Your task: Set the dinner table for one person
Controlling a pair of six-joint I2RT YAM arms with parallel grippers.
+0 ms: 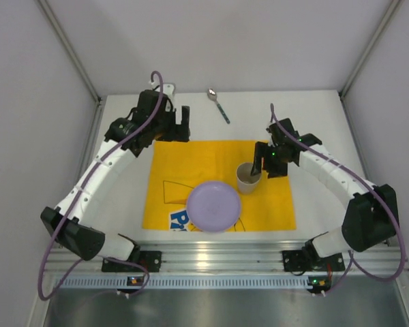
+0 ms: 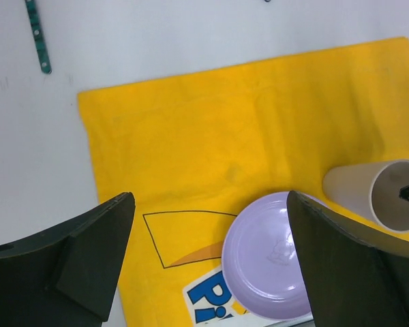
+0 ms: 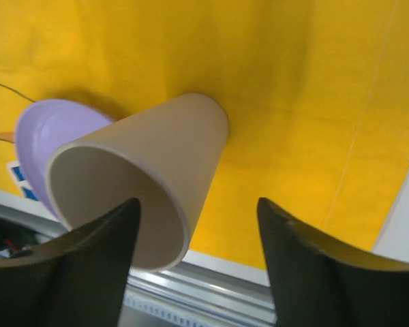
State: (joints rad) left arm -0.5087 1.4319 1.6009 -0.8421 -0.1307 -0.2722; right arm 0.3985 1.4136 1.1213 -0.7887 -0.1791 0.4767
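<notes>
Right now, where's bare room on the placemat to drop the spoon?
Clearest: the far-left placemat, between its left edge, the left end effector and the plate. Also its near-right corner, between the cup and the right edge. Crowded: the middle, where plate and cup sit close with the right end effector at the cup.

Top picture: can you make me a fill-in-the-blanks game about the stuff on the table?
1. The plate is ____ in colour.
2. The cup stands upright on the ____ mat.
3. Off the mat, on the bare white table, lies one ____.
Missing words: purple; yellow; spoon.
</notes>
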